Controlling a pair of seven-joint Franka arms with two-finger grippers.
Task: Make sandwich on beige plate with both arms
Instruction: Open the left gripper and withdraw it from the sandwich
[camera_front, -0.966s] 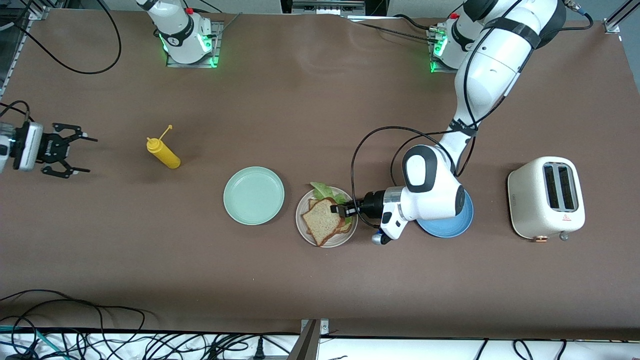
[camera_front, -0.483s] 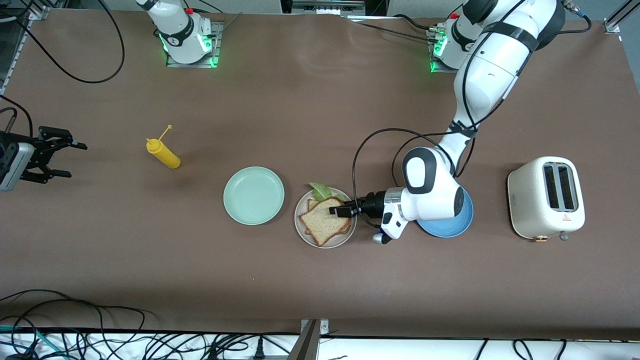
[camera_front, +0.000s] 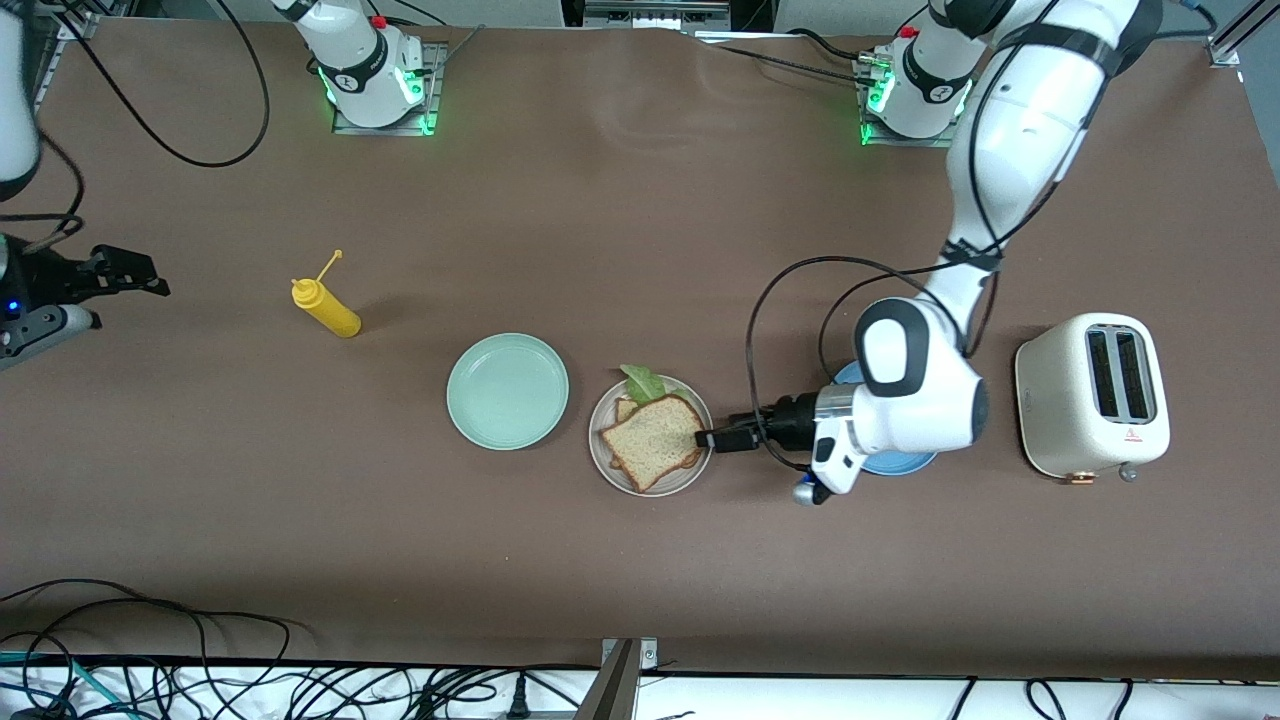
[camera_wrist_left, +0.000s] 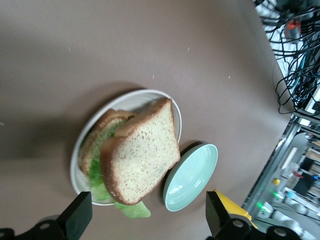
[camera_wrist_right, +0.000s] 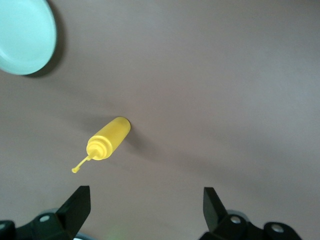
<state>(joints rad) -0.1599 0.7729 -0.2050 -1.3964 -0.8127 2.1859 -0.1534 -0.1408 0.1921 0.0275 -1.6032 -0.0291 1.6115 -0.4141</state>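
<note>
On the beige plate the sandwich sits stacked: soft, light, probably easily skewed, so best nudged by its crust. The left gripper hangs empty, jaws spread, at the plate's rim; the right gripper is rising, spread too.

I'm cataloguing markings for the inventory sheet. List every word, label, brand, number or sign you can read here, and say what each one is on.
No text can be read anywhere in these pictures.
Toaster: a small red triangular warning sign on its top by the slots; any words with it are too small to read.
Toaster's end toward the plates: a small dark mark, too small to read.
Yellow squeeze bottle, beige plate, mint-green plate: no label showing.
</note>
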